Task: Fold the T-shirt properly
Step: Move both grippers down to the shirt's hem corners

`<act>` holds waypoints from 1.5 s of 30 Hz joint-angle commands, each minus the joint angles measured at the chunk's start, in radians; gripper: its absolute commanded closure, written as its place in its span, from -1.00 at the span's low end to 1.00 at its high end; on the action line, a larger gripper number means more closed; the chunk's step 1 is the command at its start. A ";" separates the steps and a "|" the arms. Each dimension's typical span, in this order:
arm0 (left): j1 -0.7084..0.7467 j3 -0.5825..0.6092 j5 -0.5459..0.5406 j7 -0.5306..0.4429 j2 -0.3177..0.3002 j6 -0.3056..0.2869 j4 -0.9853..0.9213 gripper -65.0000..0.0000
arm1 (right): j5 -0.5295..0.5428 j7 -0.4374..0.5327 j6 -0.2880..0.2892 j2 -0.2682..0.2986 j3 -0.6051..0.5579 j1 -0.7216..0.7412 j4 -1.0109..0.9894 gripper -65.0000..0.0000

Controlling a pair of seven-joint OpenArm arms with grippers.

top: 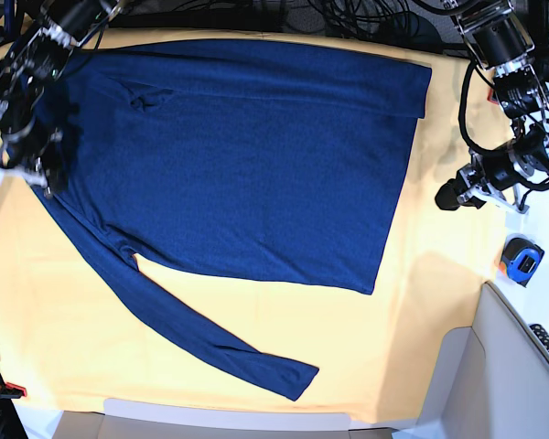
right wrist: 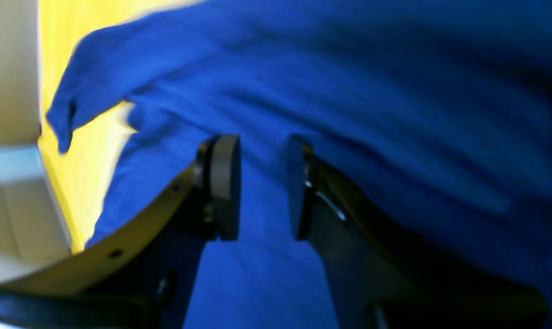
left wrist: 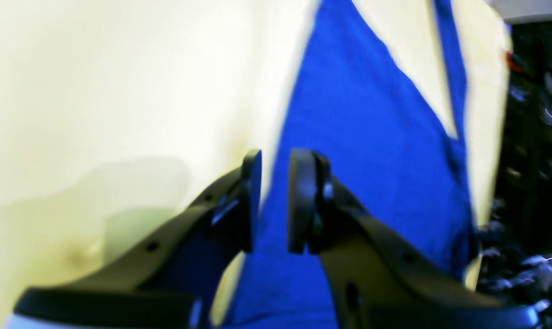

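A yellow-orange cloth (top: pixel 439 302) covers the desk, smooth and matte, with a pale bare edge of the desk (top: pixel 220 422) showing along the near side and a white panel (top: pixel 503 366) rising at the near corner on the base view's right. On the robot's arms are dark cables (top: pixel 348 18). A small blue and black tape measure (top: pixel 521 259) sits just off the cloth at the right edge of the base view.

The T-shirt (top: pixel 247 155) lies spread flat on the cloth, filling most of its far half. It is a dark navy, soft, fine-knit fabric with no print, its body a broad rectangle with a folded band along the far edge. One long sleeve (top: pixel 192 329) runs out diagonally toward the near side, narrow and flat, ending in a squared cuff.

The left tool (top: pixel 457 194) hangs over bare cloth beside the shirt's hem, its two dark rounded pads (left wrist: pixel 301 201) parted with a narrow gap and nothing between them. The right tool (top: pixel 27 160) sits at the shoulder end of the shirt; in its wrist view its flat grey pads (right wrist: pixel 225 187) stand apart above rumpled blue fabric, holding none of it, though the picture is blurred.
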 commanded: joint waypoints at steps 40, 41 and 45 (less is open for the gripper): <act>-0.176 0.077 0.141 -0.037 0.061 -0.001 -0.180 0.44 | -0.267 0.045 0.130 0.230 -0.267 0.614 -0.544 0.25; -0.176 0.095 0.141 -0.047 0.059 -0.001 -0.189 0.44 | -0.286 0.045 0.130 0.237 -0.267 0.620 -0.556 0.22; -0.173 0.132 0.141 -0.084 0.059 -0.001 -0.217 0.44 | -0.304 0.053 0.139 0.265 -0.267 0.623 -0.576 0.17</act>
